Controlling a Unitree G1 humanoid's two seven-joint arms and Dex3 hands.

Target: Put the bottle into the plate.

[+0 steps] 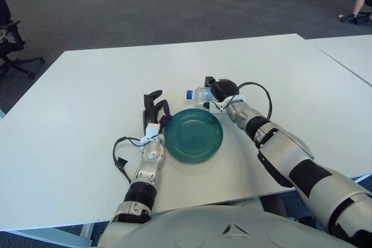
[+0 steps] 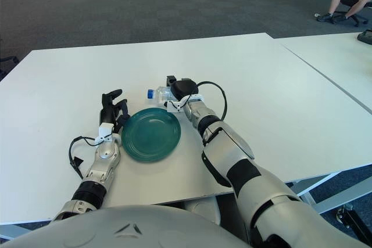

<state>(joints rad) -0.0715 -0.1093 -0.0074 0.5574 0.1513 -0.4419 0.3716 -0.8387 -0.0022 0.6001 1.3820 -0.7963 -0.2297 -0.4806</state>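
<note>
Now our right hand (image 1: 216,92) seems clenched on the bottle (image 1: 199,94), lying sideways just beyond the plate (image 1: 193,135), cap leftward.

Right hand (image 1: 220,92) gripping clear bottle (image 1: 199,94) just behind green plate (image 1: 193,135), left hand (image 1: 155,113) beside plate's left rim

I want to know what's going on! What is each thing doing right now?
bottle: on its side, blue cap pointing to the robot's left, just beyond the plate, not in it.
plate: flat on the table, nothing in it.
right hand: closed around the bottle.
left hand: by the plate's left rim, holding nothing.
</note>
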